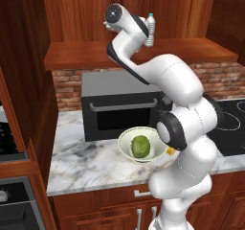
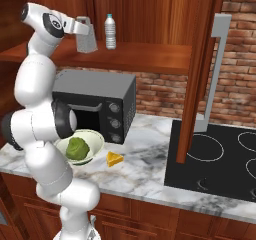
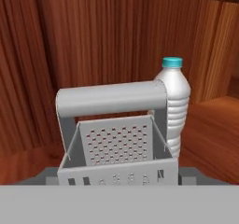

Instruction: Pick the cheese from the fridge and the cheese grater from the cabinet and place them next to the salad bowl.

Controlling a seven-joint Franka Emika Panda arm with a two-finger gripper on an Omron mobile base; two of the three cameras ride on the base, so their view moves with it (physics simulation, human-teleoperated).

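**Claw at grater, cabinet shelf**

Cheese grater [image 2: 87, 35] upright on cabinet [image 2: 150, 54] shelf, near the middle, water bottle [image 2: 110, 31] just beside. Claw [image 2: 80, 26] level with loop handle, dead ahead in hand view. Opening and grip: cannot tell. Cheese [image 2: 115, 159] on worktop beside salad bowl [image 2: 95, 140].

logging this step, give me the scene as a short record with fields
cheese: small wedge on the marble counter, beside the salad bowl
cheese grater: upright on the cabinet shelf, a water bottle next to it
gripper: at the grater, jaw state unclear
toaster oven: behind the bowl
left to do: grater not yet at the bowl
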